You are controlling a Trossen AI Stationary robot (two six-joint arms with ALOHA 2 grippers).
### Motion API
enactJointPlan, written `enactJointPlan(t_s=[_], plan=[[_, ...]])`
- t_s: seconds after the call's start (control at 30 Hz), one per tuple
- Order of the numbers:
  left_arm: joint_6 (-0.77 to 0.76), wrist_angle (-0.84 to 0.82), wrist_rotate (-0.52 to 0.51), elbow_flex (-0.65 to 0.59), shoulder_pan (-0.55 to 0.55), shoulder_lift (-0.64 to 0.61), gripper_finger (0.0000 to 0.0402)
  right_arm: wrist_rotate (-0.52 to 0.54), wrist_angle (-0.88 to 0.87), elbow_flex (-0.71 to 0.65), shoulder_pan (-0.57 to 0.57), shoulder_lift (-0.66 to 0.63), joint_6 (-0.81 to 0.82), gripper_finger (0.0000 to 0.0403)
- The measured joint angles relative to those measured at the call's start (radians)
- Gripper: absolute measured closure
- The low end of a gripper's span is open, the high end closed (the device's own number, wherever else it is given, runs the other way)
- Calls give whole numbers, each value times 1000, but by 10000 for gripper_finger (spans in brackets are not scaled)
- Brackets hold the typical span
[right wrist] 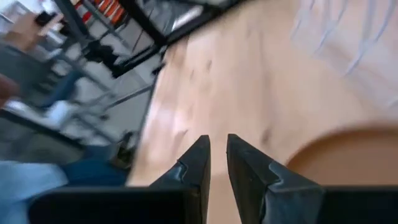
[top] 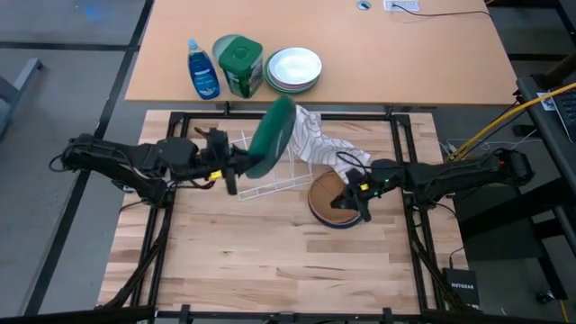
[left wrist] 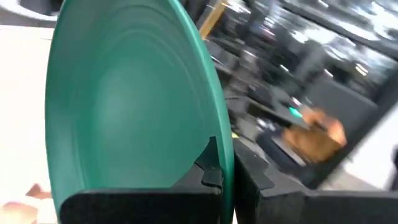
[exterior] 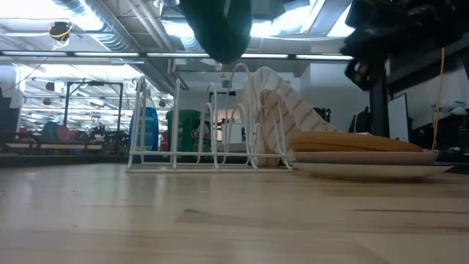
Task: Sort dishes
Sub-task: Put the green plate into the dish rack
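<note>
The left gripper [top: 236, 167], just left of centre in the high view, is clamped on the rim of the green plate [top: 272, 137], one finger [left wrist: 212, 169] on the plate's hollow face and the other behind the edge, as the left wrist view shows. The plate is held on edge and tilted, up in the air over the white wire rack [top: 270, 175]; in the low view it hangs at the top of the frame above the rack's loops [exterior: 220, 125]. So the step in hand seems to be carrying this plate to the rack. The next move probably calls for lining the rim up with a free slot and lowering it straight between two wires before letting go. A striped cloth [top: 315, 135] lies draped over the rack's right end and may crowd the slots there. Right of centre, the right gripper [top: 364, 193] hovers over the stack of brown plates [top: 331, 193] resting on the blue dish [exterior: 366, 170], its fingers nearly closed and holding nothing.
</note>
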Motion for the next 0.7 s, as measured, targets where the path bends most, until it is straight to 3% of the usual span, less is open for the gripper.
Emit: enactJointPlan(t_s=[0.33, 0.5, 0.7], plan=[[-130, 319, -74, 0, 38, 137, 401, 328, -7, 0, 0, -68, -339, 345], [-228, 316, -193, 0, 58, 211, 401, 344, -30, 0, 0, -61, -405, 345], [-332, 336, -256, -1, 111, 280, 401, 344, -19, 0, 0, -61, -429, 345]])
